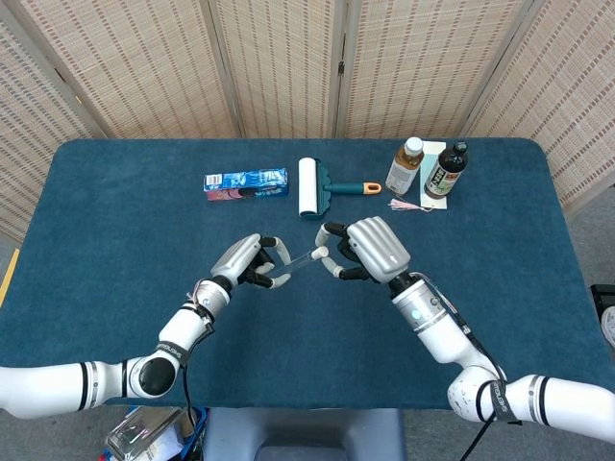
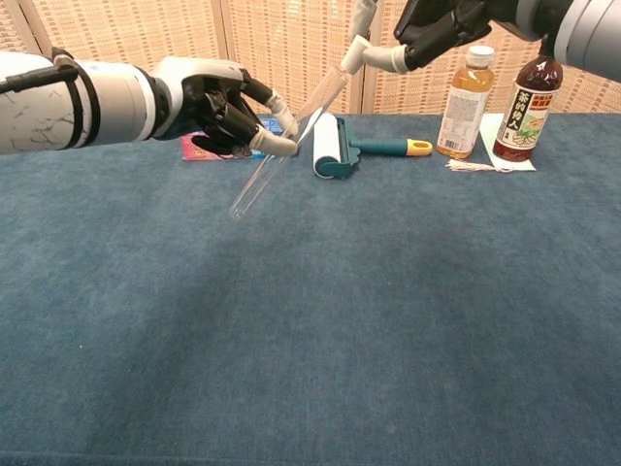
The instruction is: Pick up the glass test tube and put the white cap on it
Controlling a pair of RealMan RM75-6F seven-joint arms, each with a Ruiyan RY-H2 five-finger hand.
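Observation:
My left hand [image 1: 248, 261] [image 2: 218, 102] holds the clear glass test tube [image 2: 283, 150] [image 1: 297, 260] in the air above the table, tilted with its open end up and to the right. My right hand [image 1: 363, 250] [image 2: 441, 27] pinches the small white cap [image 2: 354, 53] [image 1: 320, 254] between thumb and finger. The cap sits right at the tube's upper mouth, touching it or nearly so. Both hands hover over the middle of the blue table.
A teal lint roller [image 1: 312, 186] and a blue box [image 1: 246, 182] lie at the back middle of the blue table [image 1: 115, 211]. Two bottles [image 1: 426, 168] stand at the back right by a white paper and a pink tassel [image 1: 410, 204]. A wicker screen stands behind.

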